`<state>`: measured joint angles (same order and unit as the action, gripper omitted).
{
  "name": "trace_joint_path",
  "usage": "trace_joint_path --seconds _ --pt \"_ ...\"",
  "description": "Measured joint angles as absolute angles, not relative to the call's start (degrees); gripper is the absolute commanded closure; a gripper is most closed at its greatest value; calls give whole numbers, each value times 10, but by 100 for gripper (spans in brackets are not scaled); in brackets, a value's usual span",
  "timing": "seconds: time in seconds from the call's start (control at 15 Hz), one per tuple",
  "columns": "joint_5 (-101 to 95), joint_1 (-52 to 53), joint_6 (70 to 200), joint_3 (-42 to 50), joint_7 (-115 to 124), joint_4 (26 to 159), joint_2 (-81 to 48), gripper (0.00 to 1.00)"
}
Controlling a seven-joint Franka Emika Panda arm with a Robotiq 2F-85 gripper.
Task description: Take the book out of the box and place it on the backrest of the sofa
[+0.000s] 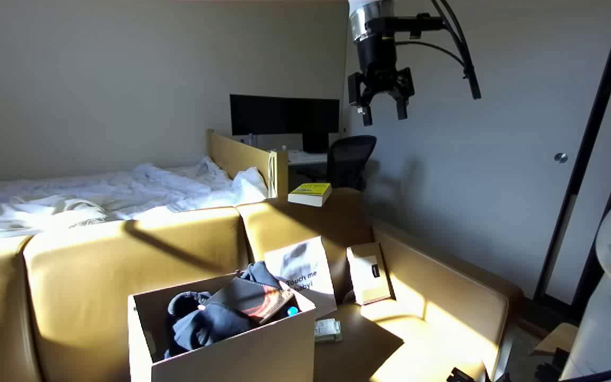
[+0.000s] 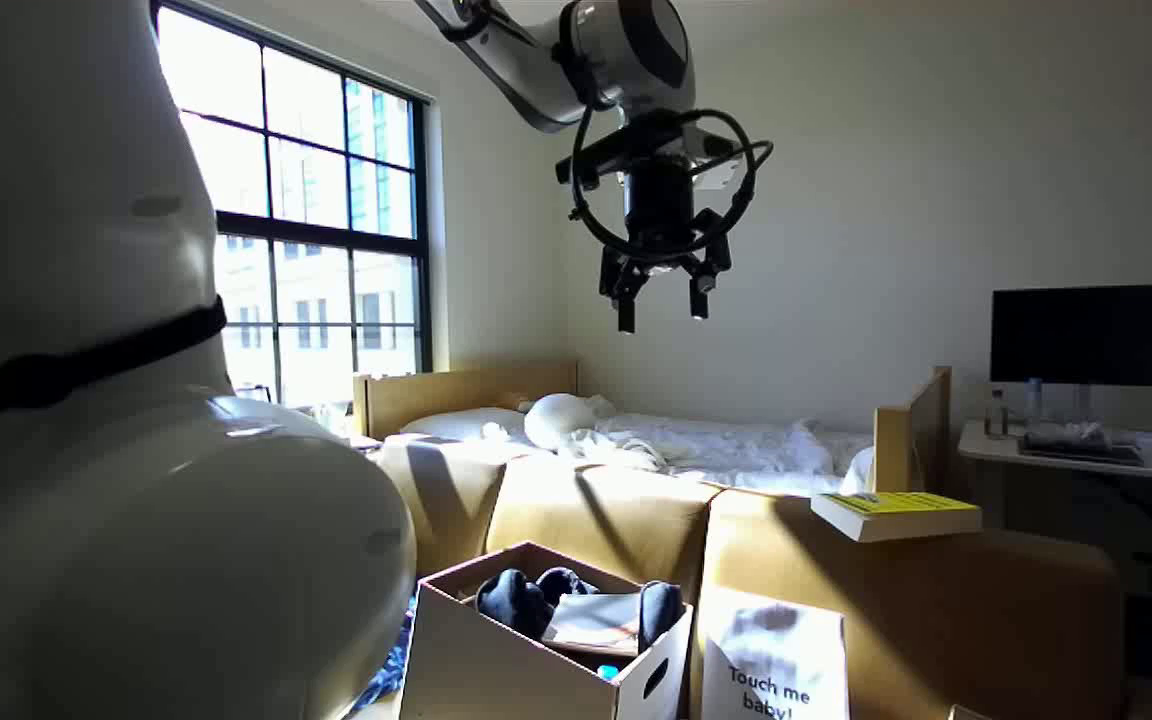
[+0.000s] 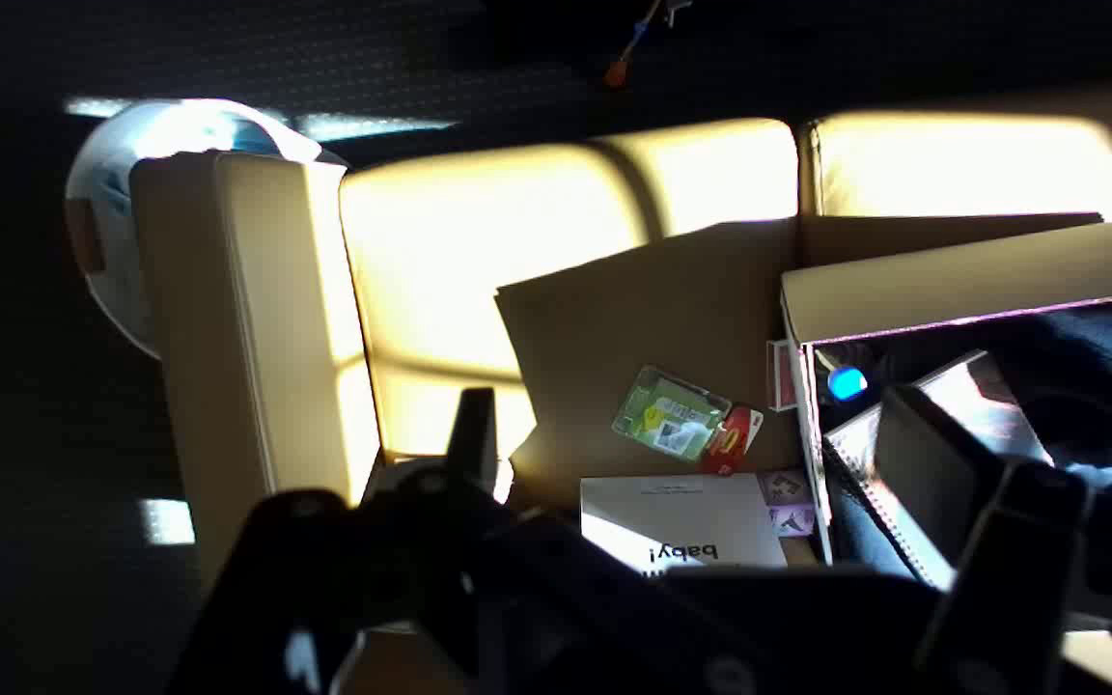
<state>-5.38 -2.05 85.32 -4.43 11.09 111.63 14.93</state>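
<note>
The cardboard box (image 1: 252, 350) stands on the seat of the tan sofa (image 1: 136, 260); it also shows in an exterior view (image 2: 496, 660) and the wrist view (image 3: 961, 285). A dark spiral-bound book (image 1: 247, 297) with a red-orange swirl lies tilted on dark cloth in the box, also seen in the wrist view (image 3: 995, 405). A thick yellow-covered book (image 1: 311, 194) lies flat on top of the sofa backrest, also in an exterior view (image 2: 896, 518). My gripper (image 1: 384, 113) is open and empty, high above the sofa, fingers pointing down; it also shows in the wrist view (image 3: 701, 425).
A white "Touch me baby!" board (image 1: 305, 270) leans on the backrest beside the box. An open brown carton (image 1: 370, 273) stands in the sofa corner. A green card pack (image 3: 672, 415) lies on the seat. A white-sheeted bed (image 1: 98, 196), monitor (image 1: 284, 114) and chair (image 1: 350, 156) are behind.
</note>
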Motion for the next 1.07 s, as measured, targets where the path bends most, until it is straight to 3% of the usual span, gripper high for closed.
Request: trace_joint_path --seconds 0.73,1.07 --pt "-49 -17 859 -44 111 1116 145 0" --pt "60 8 928 -41 100 1116 81 0"
